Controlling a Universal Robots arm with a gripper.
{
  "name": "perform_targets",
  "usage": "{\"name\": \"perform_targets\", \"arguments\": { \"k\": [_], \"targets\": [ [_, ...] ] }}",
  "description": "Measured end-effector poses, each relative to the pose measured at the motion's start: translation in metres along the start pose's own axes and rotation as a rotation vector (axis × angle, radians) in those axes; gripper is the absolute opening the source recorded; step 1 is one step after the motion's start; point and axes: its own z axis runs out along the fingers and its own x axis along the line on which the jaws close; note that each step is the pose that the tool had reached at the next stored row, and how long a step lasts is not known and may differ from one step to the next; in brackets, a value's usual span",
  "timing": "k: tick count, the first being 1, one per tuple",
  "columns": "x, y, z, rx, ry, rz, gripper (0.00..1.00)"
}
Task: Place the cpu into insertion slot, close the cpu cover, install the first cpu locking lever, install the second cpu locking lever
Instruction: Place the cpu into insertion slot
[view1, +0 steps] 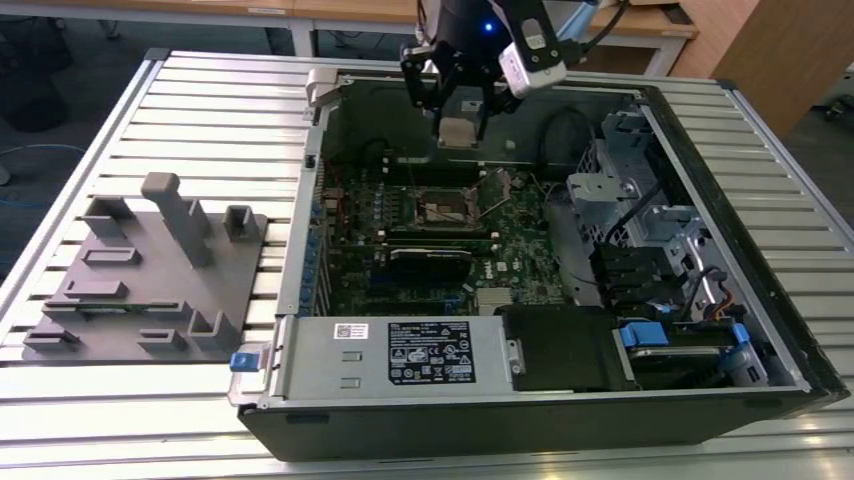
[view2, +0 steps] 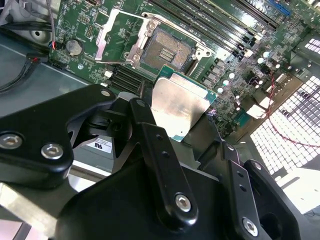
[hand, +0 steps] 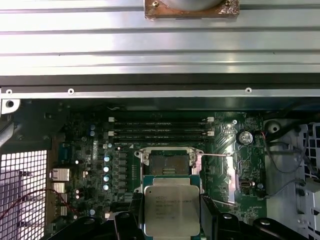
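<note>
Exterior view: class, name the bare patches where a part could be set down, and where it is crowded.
Free: slats of the table beyond the grey fixture and on its near side, beside the computer case. Crowded: inside the case, where the gripper holds the cpu near the insertion slot.

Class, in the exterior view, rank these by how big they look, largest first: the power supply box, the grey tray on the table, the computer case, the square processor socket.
1. computer case
2. grey tray
3. power supply box, narrower than the tray
4. processor socket, smallest by far
</note>
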Motion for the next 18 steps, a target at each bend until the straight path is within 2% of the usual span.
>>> {"name": "perform_targets", "arguments": {
  "k": [18],
  "targets": [
    [-0.0001, -0.0005, 0.0050, 0.0001, 0.0001, 0.000, 0.54]
  ]
}}
